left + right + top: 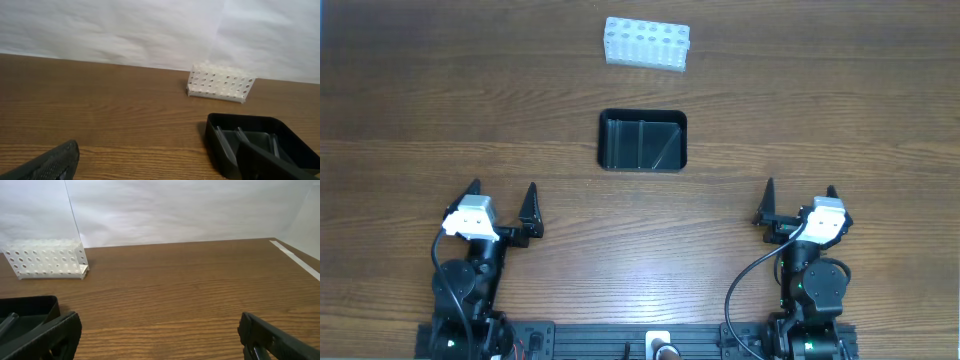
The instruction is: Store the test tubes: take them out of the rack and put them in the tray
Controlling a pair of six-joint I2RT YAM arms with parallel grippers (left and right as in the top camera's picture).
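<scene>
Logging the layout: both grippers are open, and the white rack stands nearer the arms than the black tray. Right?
Not quite. The top view shows the white rack farther from the arms than the black tray, which lies between rack and arms. The left gripper and right gripper are open, as you said.

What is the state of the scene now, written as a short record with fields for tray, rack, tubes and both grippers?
tray: black tray, middle of the wooden table
rack: white test tube rack, standing beyond the tray, apart from it
tubes: clear test tubes lying inside the tray; count unclear
left gripper: open, empty, near its base
right gripper: open, empty, near its base
</scene>
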